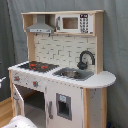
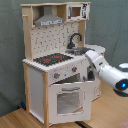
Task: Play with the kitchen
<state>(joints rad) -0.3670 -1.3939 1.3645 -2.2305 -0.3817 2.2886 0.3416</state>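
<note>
The kitchen [image 1: 65, 75] is a white and light-wood toy with a black-red stovetop [image 1: 35, 65], a sink [image 1: 73, 74], a black faucet [image 1: 85, 58], a grey hood [image 1: 40, 25] and a microwave shelf [image 1: 70, 23]. It also fills the second exterior view [image 2: 55, 65]. Its windowed oven door [image 2: 70, 97] hangs partly open, and in the first exterior view it shows edge-on [image 1: 19, 100]. My white arm [image 2: 106, 71] reaches in from the second exterior view's right, by the counter's front corner. My gripper [image 2: 90, 75] shows white, with its dark fingers beside the door's free edge.
Two knobs [image 2: 65, 72] sit on the front panel above the oven. A grey curtain [image 1: 117, 45] hangs behind the kitchen. The floor is light wood [image 2: 15, 117]. A white part of the arm [image 1: 19, 122] shows at the first exterior view's bottom left.
</note>
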